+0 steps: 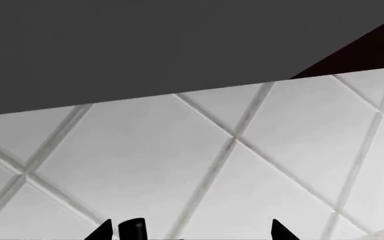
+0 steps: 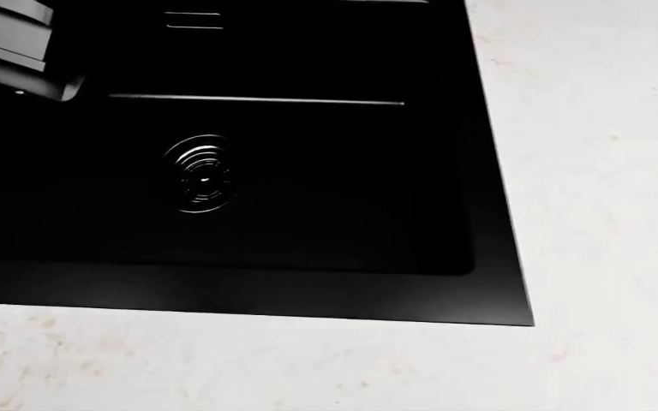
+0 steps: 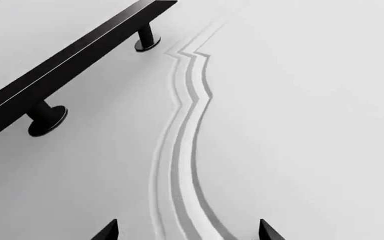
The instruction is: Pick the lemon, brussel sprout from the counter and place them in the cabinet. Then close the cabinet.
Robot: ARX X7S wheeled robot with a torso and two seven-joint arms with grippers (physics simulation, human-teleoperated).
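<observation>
- Right pincer (image 3: 186,231): only the two dark fingertips show at the edge of my right wrist view, standing apart with nothing between them.
- Just beyond them: a white cabinet door (image 3: 299,100) with a wavy moulded groove (image 3: 178,150) running away from the pincer, and a black bar handle (image 3: 65,57) on two round posts, off to one side of the tips and not touched.
- Left pincer (image 1: 192,232): its dark tips also stand apart and hold nothing. They face a white tiled wall (image 1: 178,165) set in a diamond pattern, with a flat grey underside (image 1: 145,45) above it.
- Head view: a black sink (image 2: 249,171) with its round drain (image 2: 200,182), let into the white marble worktop (image 2: 603,171); a grey object (image 2: 9,43) crosses the corner.
- Lemon and brussel sprout: neither appears in any view, so I cannot tell which way they lie from either pincer, nor which arm is nearer.
- Judgement: the coming move depends on first finding them; my right arm, close to the handle, seems better placed for the cabinet.
</observation>
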